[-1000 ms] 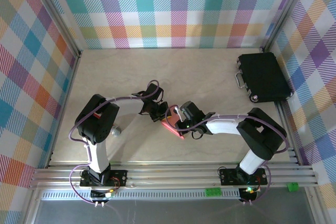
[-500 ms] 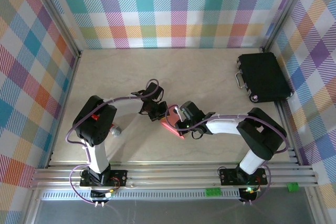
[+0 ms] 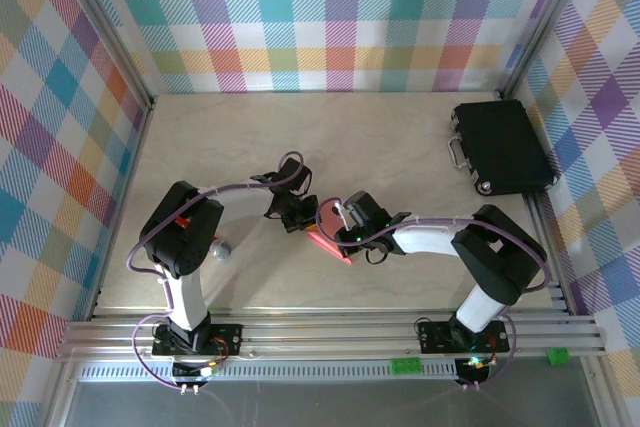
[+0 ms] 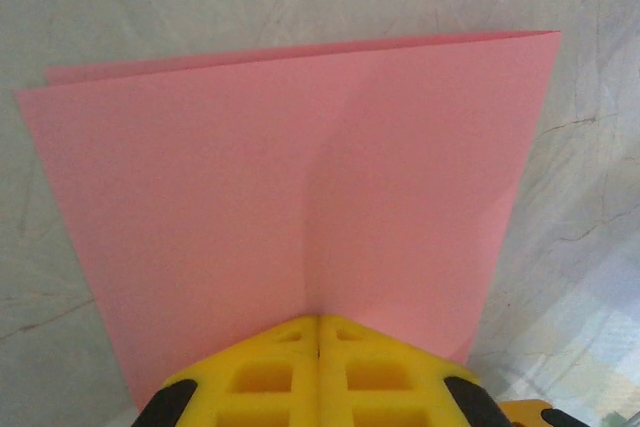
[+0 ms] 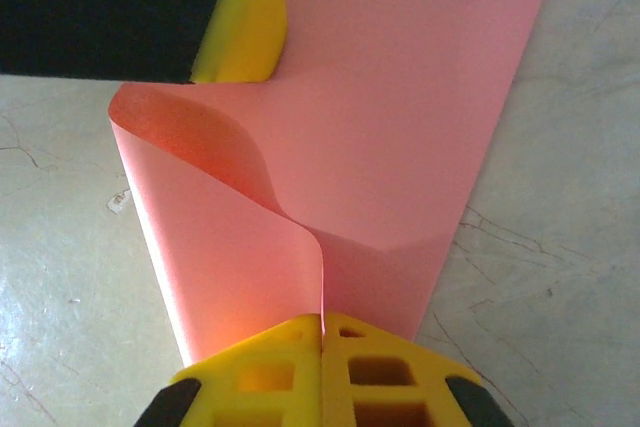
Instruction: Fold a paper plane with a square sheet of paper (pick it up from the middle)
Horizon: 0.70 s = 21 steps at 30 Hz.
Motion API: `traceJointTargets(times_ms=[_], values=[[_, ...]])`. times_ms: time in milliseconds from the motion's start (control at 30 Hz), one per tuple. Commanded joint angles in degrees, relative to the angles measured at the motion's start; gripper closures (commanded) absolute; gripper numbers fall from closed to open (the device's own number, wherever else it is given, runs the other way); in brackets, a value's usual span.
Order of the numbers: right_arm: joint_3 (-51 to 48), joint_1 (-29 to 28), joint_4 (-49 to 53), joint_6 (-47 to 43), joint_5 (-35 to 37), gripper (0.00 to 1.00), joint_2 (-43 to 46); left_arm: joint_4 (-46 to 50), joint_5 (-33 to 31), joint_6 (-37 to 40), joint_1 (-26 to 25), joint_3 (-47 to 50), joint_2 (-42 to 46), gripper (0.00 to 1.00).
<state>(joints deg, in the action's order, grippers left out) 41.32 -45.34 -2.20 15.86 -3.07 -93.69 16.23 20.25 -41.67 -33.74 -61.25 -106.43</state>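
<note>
Top external view first: both arms were bent in toward the middle of the worktop (image 3: 400,137). The left pincer (image 3: 300,221) and right pincer (image 3: 336,237) were nearly nose to nose, with the square sheet of paper (image 3: 330,246) right between them as a thin pink sliver. Left wrist cam made the grip pretty obvious: the left pincer (image 4: 320,322) had its yellow fingers (image 4: 290,337) pressed together, clamped on the near edge of the square sheet of paper (image 4: 290,177). The paper fanned out ahead of the tips doubled over, a second edge peeking out just behind the top on the left side, and a soft crease ran straight up from the tips. Right wrist cam, same deal: the right pincer (image 5: 322,322) was closed tight on the paper (image 5: 400,127). It pinched it where a loose flap curled in an S-bend up and to the left of the tips, while the rest of the sheet ran off ahead and to the right. Far ahead and to the left of that pincer, a yellow fingertip (image 5: 248,27) of the left pincer sat against the paper's far end. Couldn't tell whether the sheet touched the worktop anywhere. The black case (image 3: 500,147) was well apart, beyond and to the right of the right pincer, and a small grey round thing (image 3: 222,248) sat on the worktop off to the left of the left pincer.
</note>
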Motion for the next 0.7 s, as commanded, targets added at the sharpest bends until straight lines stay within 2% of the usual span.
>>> traceJointTargets(times_ms=[0,667], values=[[1.33,0.26,1.14,0.30,-0.53,1.00,1.10,5.56,-1.44,1.30,-0.45,0.29,-2.59,0.95],[1.63,0.56,2.33,0.40,-0.62,1.00,-1.01,6.56,-1.17,2.23,-0.41,-0.75,-3.78,0.97]])
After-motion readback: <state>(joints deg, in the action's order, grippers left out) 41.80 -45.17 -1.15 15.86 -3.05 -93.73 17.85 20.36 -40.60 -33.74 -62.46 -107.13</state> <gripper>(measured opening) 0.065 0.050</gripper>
